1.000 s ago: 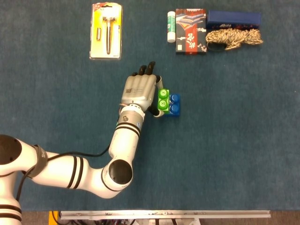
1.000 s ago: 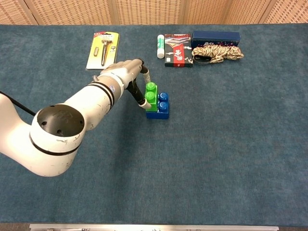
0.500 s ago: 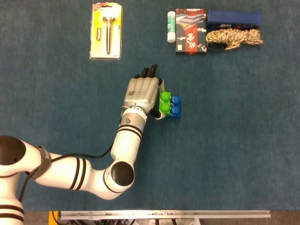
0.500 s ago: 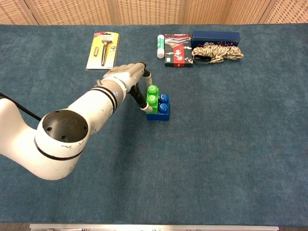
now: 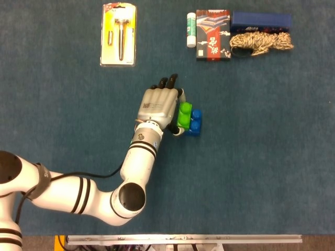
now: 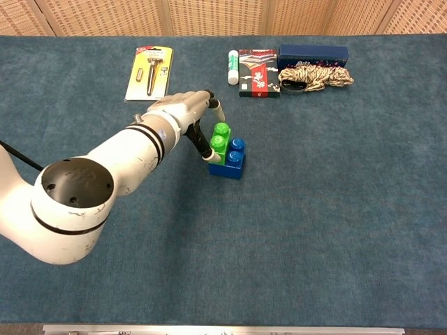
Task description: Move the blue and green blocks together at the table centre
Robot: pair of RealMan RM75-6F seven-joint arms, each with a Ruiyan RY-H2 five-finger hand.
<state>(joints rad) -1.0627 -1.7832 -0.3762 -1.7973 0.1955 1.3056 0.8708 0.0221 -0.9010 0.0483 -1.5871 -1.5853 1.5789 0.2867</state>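
Fingers [image 6: 207, 147] of the left hand [image 5: 159, 104] lie curled against the green block [image 5: 184, 115], with the thumb tip low on its near corner in the chest view and dark fingertips reaching past its far end; whether they truly pinch it or only press on its side cannot be told. The right hand shows in neither view.

The green block is a bright lime brick with two round studs on top, standing just on the far side of the fingers from the palm. Touching it, one step further out from the fingers, is the blue block [image 5: 194, 123], a deep blue brick with two studs of its own. In the chest view the blue block [image 6: 231, 160] seems to run under the green block [image 6: 219, 139] as well, so the green one stands higher, its studs above the blue ones. The pair sits slightly turned on the blue worktop [image 5: 251, 172], roughly mid-worktop.

Well beyond the fingertips, toward the far edge, lies a yellow blister pack [image 5: 119, 34] with a tool sealed in it. Far beyond the blocks, toward the far edge, sit a white glue stick [image 5: 191, 30], just beside a red and black patterned box [image 5: 213, 34], then a dark blue box [image 5: 260, 20] with a coil of speckled rope [image 5: 261, 42] lying against its near side.
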